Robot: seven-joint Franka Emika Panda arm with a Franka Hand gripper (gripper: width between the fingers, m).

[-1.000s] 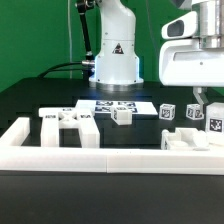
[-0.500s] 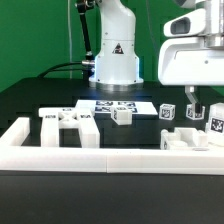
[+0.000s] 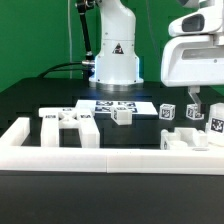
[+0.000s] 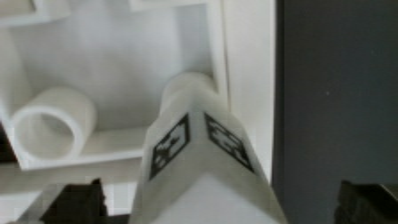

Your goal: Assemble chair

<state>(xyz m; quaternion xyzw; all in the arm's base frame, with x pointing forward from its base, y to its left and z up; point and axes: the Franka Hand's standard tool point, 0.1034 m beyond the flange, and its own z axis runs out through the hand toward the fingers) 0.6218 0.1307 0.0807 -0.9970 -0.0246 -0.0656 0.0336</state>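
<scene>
Well off to the exterior view's left of the fingers, a cluster of chair parts lies on the table. A small block and a cube sit nearer them. The fingers have shifted slightly sideways and are spread wide on either side of a tagged post, not touching it. They seem to be re-aiming, with no grasp yet.

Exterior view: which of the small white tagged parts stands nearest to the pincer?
The tagged part directly below the open pincer. The cube and the block both stand to its left.
</scene>
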